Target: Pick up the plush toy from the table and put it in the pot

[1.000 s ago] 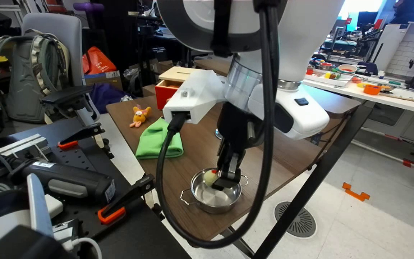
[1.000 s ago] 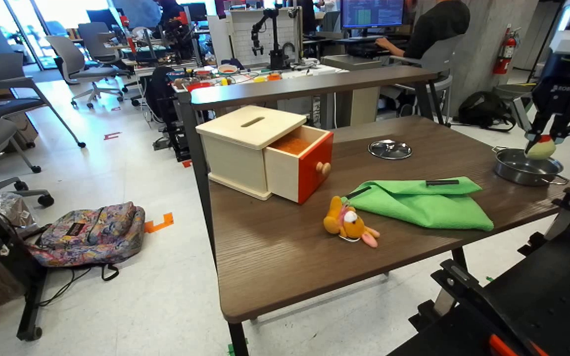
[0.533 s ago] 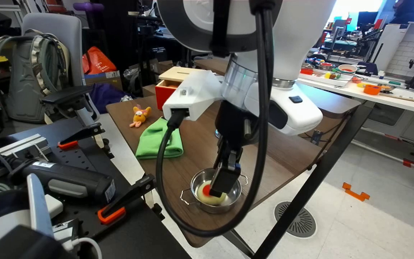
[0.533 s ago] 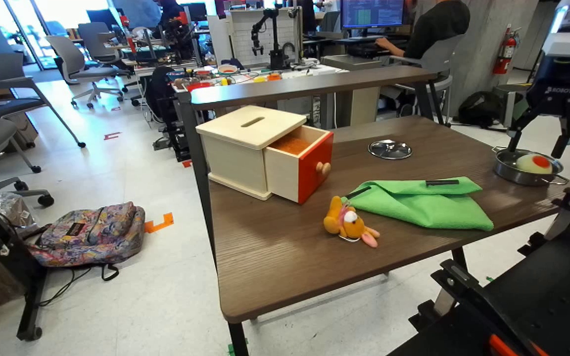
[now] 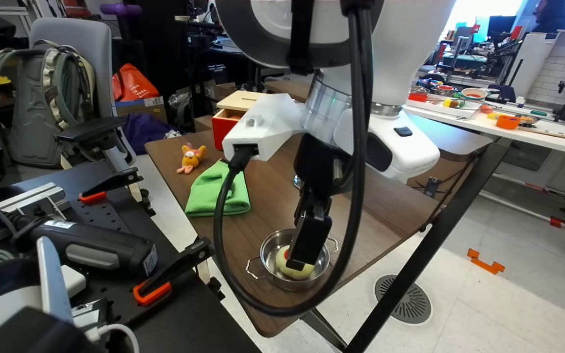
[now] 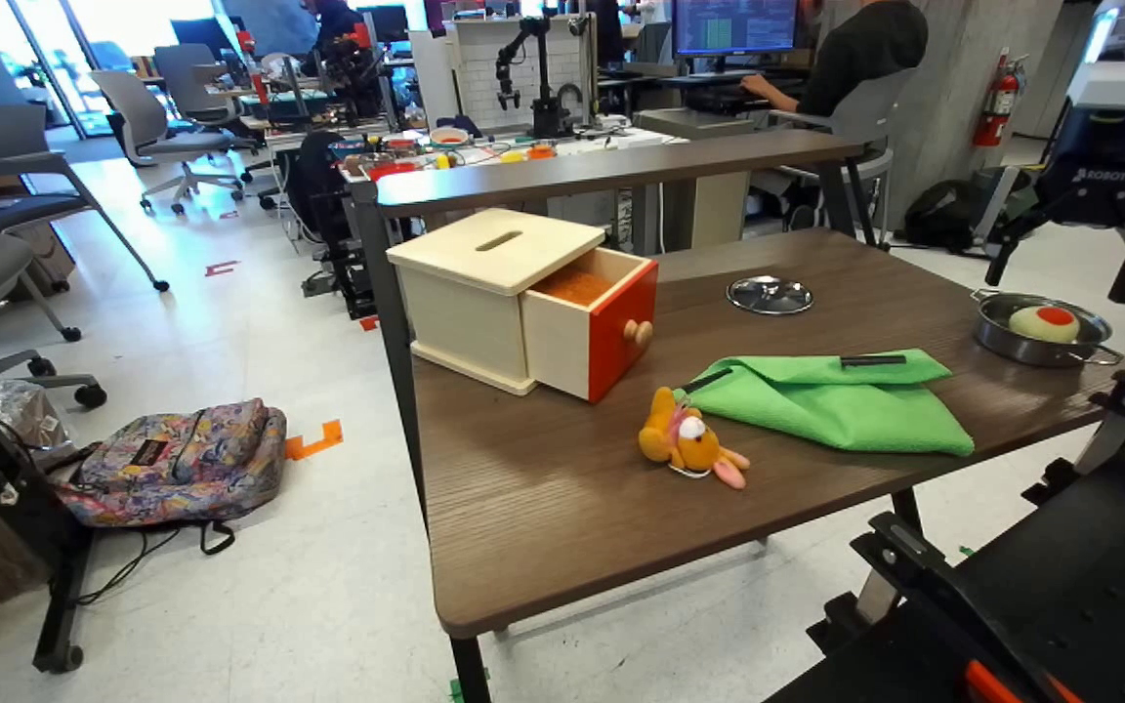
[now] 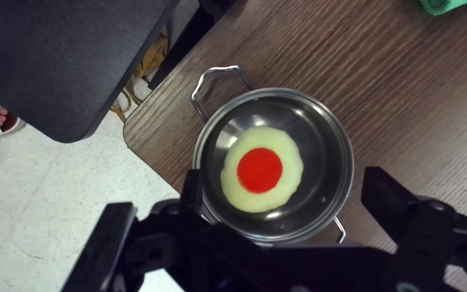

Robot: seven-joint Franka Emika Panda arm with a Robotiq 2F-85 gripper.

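Plush toy point(image 7: 261, 170) | in pot point(image 7: 320, 162) | partly behind tool point(image 5: 303, 259), exterior view

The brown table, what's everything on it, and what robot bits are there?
Wooden table: one, brown, in all three views
Shiny round steel pot: one, silver, near a table corner
Round pale toy with red spot: one, pale yellow and red, inside the pot
Flat round metal disc: one, silver, on the table
Wooden box with open drawer: one, cream and red, on the table
Drawer contents: can't count, orange, inside the box
Folded cloth: one, bright green, on the table
Thin strips: two, black, on or against the cloth
Small orange toy: one, mostly orange, beside the cloth
Robot arm: one, mostly white, above the table
Two-fingered claw: one, black, open above the pot
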